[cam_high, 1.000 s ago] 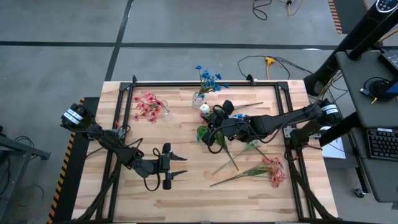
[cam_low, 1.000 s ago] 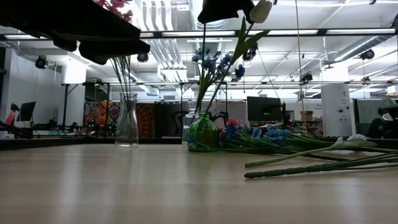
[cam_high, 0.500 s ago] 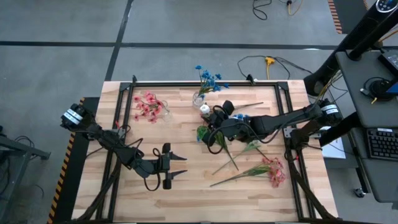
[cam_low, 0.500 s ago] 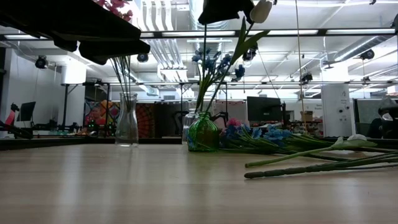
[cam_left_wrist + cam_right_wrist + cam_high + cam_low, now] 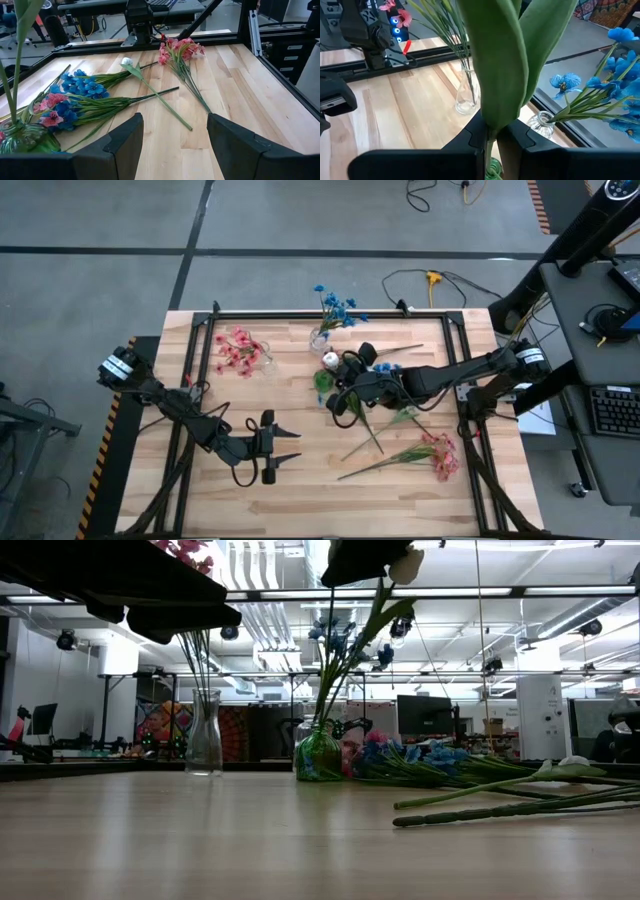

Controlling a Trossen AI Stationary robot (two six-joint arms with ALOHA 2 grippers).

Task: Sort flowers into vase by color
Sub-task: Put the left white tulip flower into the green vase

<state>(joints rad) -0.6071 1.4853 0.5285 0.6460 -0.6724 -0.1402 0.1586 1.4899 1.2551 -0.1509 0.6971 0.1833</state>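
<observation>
The right gripper (image 5: 338, 383) was clenched on a white-budded artificial flower with a thin green stem and broad green leaves (image 5: 383, 602), and stood over the middle of the wooden worktop (image 5: 300, 490). In the low view the stem ran nearly upright from the jaws down to the round green glass vase (image 5: 320, 757), tilted slightly, with its foot at or inside the vase mouth. Whether the stem had fully entered the neck could not be confirmed. The right wrist view showed the leaves (image 5: 505, 60) rising straight out from between that gripper's fingers.

The vase lay directly beneath the jaws, so the stem's long axis was close to vertical. In my judgement the coming move was a descent along that axis and then a release.

The left gripper (image 5: 282, 447) waited near the front edge of the worktop with jaws spread and empty, well apart from the vase. The right arm was plainly the nearer.

- A clear glass vase holding pink blossoms (image 5: 240, 352) stood toward the back-left corner.
- A clear glass vase holding blue blossoms (image 5: 330, 315) stood at the back edge.
- Loose pink-blossomed sprigs (image 5: 440, 455) and other stems lay flat on the right half of the worktop.
</observation>
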